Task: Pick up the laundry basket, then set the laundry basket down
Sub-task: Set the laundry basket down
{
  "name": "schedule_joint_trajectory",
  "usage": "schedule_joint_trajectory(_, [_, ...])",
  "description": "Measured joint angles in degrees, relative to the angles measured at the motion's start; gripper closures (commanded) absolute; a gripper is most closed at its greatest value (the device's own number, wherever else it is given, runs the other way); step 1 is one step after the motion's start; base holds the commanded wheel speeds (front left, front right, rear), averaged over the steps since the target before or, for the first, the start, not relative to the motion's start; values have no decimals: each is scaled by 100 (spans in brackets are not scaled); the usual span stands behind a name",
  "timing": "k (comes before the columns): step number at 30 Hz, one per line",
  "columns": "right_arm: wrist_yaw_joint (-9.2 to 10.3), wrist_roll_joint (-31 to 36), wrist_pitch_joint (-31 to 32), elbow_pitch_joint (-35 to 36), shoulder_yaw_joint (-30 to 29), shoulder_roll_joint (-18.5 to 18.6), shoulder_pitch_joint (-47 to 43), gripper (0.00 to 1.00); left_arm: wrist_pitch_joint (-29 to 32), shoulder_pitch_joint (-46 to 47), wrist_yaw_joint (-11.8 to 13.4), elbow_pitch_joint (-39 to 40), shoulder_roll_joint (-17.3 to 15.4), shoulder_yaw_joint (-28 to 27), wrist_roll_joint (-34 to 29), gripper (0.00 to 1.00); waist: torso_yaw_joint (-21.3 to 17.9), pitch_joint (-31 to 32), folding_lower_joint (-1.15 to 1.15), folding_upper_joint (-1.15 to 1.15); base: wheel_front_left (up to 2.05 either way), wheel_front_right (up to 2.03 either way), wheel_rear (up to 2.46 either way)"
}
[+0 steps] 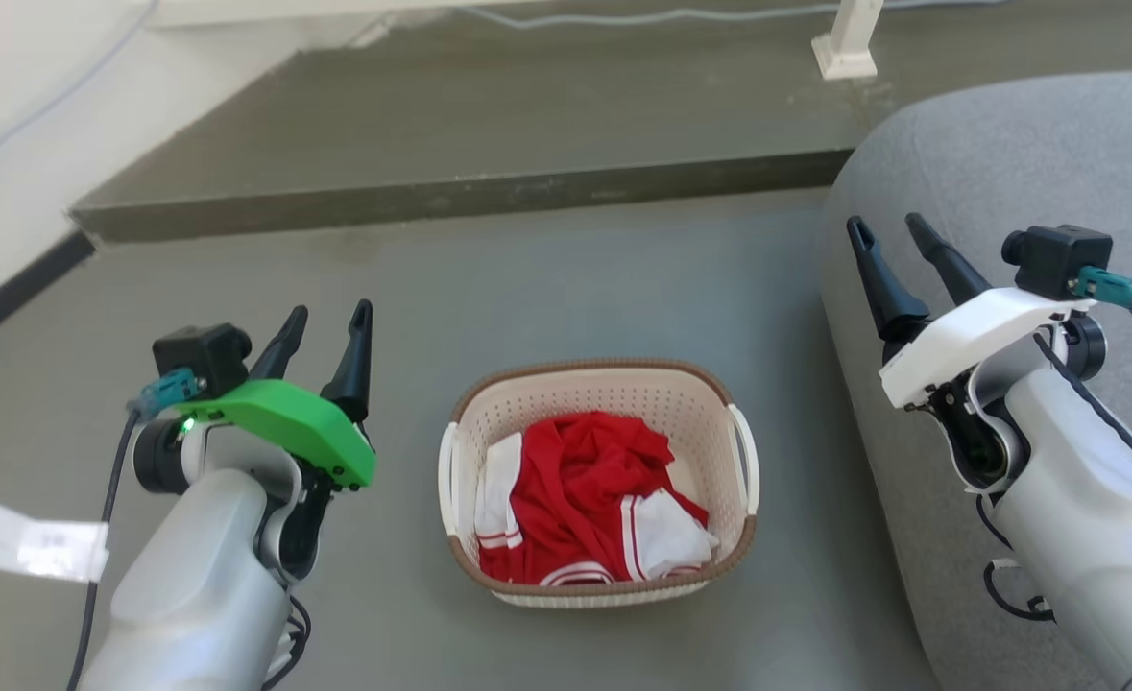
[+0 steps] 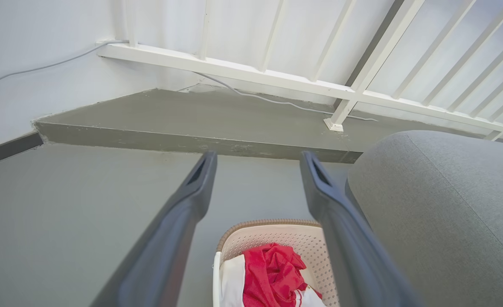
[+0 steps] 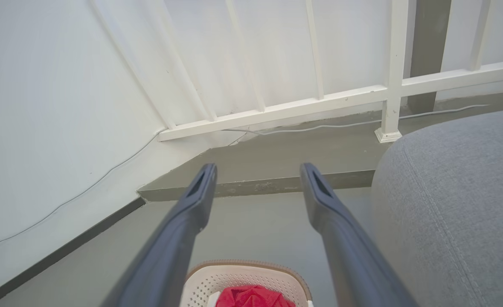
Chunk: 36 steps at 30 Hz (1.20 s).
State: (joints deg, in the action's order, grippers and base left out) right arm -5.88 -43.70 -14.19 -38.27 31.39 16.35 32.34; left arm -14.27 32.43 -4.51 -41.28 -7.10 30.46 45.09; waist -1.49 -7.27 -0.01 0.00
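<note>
Where the laundry basket [image 1: 592, 389] sits: on the grey floor [image 1: 566, 278], dead centre between the two arms, upright, brown rim up.
Load: a crumpled red and white garment [image 1: 585, 489] lies inside, below the rim.
Handles: the white left loop [image 1: 445, 480] faces the left arm and the right loop [image 1: 748, 461] faces the right arm, and nothing touches either.
Left gripper [image 1: 331, 309]: left of the basket, apart from it, fingers spread and pinching nothing. In its wrist view the basket lies near, low between the two fingers.
Right gripper [image 1: 883, 221]: right of the basket and farther off than the left one, over the edge of the grey sofa [image 1: 1007, 154]. Its fingers are parted with only air between them. In its wrist view the basket's far rim peeks in at the bottom.
Backdrop: a raised step [image 1: 469, 197] runs across beyond the basket, and a white railing post [image 1: 849, 38] stands on it.
</note>
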Motion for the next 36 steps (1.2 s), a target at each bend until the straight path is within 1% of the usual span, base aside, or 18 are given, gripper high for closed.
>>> schedule_joint_trajectory(6, [120, 338, -10, 533, -367, -23, -420, 0, 0, -455, 0, 611, -22, -486, -142, 0, 24, 250, 0, 0, 0, 0, 0])
schedule_joint_trajectory(10, [243, 584, -10, 854, -610, -27, -805, 0, 0, -738, 33, 1043, -30, -791, -441, 0, 25, 384, 0, 0, 0, 0, 0])
schedule_joint_trajectory(14, [354, 851, -14, 1243, -821, -29, -992, 0, -1, -1059, 108, 1370, -20, -1046, -584, 0, 16, 474, 0, 0, 0, 0, 0])
schedule_joint_trajectory(16, [360, 989, -14, 1410, -931, -25, -1078, 0, -9, -1213, 108, 1457, -15, -1103, -728, 0, 14, 502, 0, 0, 0, 0, 0])
schedule_joint_trajectory(18, [444, 1095, -14, 1540, -1009, -22, -1207, 0, -10, -1387, 130, 1599, -1, -1182, -833, 0, 16, 539, 0, 0, 0, 0, 0])
schedule_joint_trajectory(26, [505, 1359, -14, 1893, -1262, -60, -1786, 0, -15, -1816, 177, 2078, 70, -1377, -1273, 0, 54, 607, 0, 0, 0, 0, 0])
schedule_joint_trajectory(36, [504, 1648, -14, 2171, -1429, -138, -2097, 0, -15, -2164, 209, 2477, 156, -1547, -1679, 0, 87, 616, 0, 0, 0, 0, 0])
